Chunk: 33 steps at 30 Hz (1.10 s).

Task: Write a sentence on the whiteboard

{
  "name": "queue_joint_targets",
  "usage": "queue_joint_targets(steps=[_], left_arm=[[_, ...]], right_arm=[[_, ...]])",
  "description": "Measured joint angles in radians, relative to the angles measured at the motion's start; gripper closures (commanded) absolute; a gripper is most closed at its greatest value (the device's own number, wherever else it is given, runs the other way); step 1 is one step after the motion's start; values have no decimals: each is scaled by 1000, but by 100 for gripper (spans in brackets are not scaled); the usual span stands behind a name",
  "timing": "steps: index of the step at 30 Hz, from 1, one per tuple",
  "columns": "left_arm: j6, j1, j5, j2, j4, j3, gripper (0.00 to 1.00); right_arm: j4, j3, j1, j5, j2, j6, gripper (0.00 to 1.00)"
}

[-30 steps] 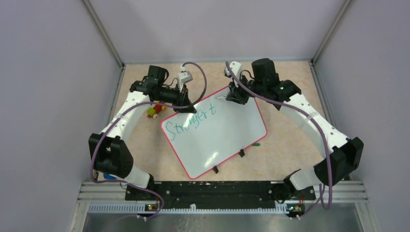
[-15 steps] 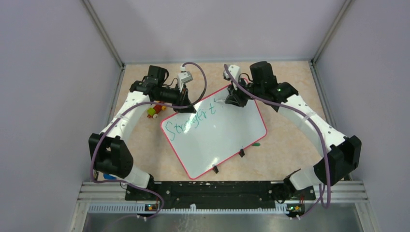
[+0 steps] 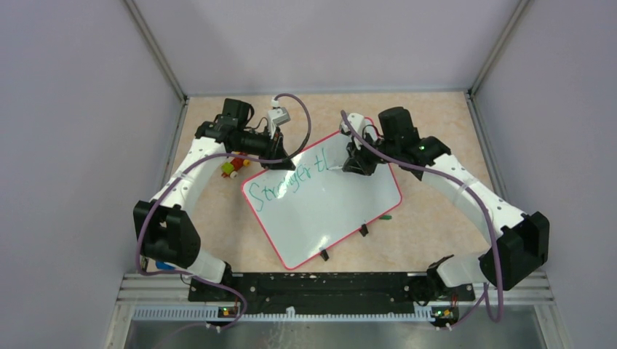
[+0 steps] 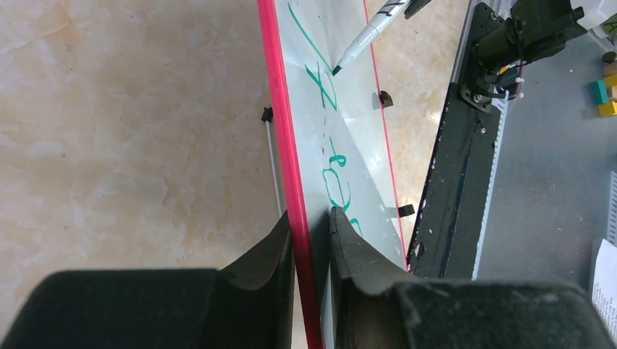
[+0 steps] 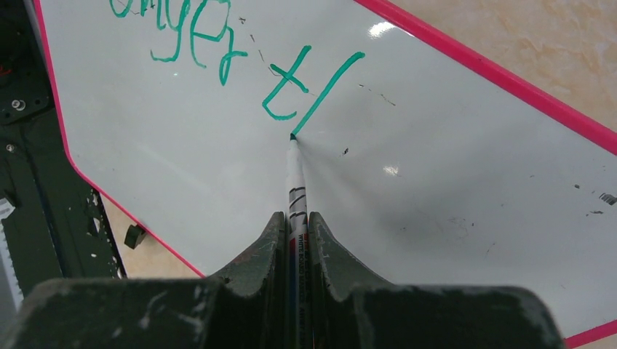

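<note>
While the right tool (image 5: 298, 218) is clamping the marker (image 5: 295, 174), its tip is seemingly pressing the whiteboard (image 3: 327, 211) at the foot of the last stroke.
Propped up at a tilt above the tabletop (image 3: 436, 218), the board is running its long axis from near-left to far-right. The sentence (image 5: 327, 94) is heading that way, with blank surface waiting beyond the tip on the right arm's side, and the left tool (image 4: 311, 218) is pinching the far rim.
</note>
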Motion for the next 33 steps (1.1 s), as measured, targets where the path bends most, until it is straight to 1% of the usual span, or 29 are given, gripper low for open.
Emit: queue_joint_targets(steps=[8, 23, 33], left_arm=[[0, -1, 0, 0, 0, 0, 100], [0, -1, 0, 0, 0, 0, 100], [0, -1, -1, 0, 1, 0, 100]], right_arm=[[-3, 6, 0, 4, 2, 5, 100], [6, 105, 0, 42, 44, 8, 100], [3, 110, -18, 49, 43, -8, 100]])
